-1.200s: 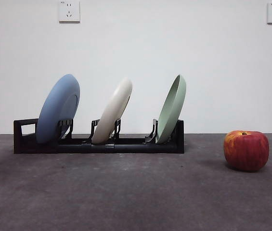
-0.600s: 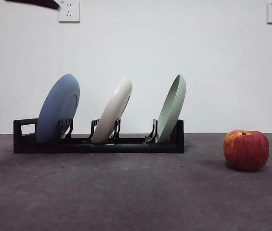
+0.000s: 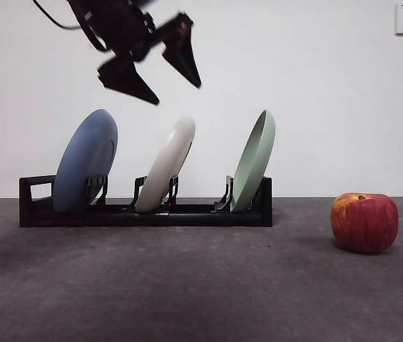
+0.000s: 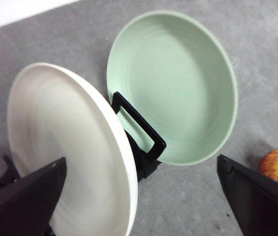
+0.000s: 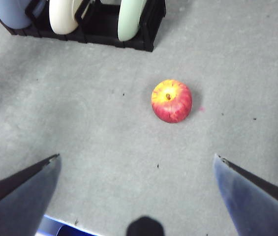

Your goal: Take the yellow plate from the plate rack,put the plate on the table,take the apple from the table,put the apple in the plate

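Yellow plate (image 3: 167, 165): tilted in the rack's (image 3: 144, 212) middle slot, between blue plate (image 3: 85, 160) and green plate (image 3: 254, 160).
Apple (image 3: 364, 222): on the table (image 3: 187, 285), well apart from the rack.
Left gripper (image 3: 162, 76): above the yellow plate, not touching; jaws spread.
Right gripper (image 5: 136, 191): high over the table, jaws spread, empty.

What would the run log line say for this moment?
left gripper: open, above yellow plate | plate: in plate rack | apple: on table | right gripper: open, waiting
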Controlling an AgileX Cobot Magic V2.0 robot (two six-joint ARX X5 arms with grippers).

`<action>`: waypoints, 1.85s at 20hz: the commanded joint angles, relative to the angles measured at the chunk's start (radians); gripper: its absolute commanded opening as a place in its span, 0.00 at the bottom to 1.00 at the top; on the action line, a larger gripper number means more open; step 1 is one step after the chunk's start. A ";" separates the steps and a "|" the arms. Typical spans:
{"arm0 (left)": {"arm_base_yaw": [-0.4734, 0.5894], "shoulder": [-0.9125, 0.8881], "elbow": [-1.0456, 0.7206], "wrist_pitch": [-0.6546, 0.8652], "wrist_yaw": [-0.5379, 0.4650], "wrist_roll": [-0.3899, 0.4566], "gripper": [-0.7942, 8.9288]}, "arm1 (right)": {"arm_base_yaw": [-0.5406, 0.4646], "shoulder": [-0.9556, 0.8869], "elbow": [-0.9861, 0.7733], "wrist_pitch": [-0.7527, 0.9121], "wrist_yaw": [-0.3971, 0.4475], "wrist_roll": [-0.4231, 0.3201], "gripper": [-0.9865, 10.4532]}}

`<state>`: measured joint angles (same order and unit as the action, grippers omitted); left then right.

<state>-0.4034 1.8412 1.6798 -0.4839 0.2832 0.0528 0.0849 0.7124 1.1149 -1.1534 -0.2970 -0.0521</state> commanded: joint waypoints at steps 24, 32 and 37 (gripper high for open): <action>-0.001 0.125 0.003 0.074 0.092 0.012 0.20 | 0.001 0.017 0.004 -0.009 -0.003 0.008 0.63; -0.001 0.125 0.003 0.071 0.116 0.009 0.07 | 0.001 0.017 0.004 -0.026 -0.003 0.011 0.63; -0.001 0.125 0.003 0.058 0.121 -0.008 0.07 | 0.001 0.017 0.004 -0.026 -0.003 0.011 0.63</action>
<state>-0.4042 1.9503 1.6802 -0.4252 0.4004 0.0429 0.0849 0.7300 1.1149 -1.1820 -0.2970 -0.0486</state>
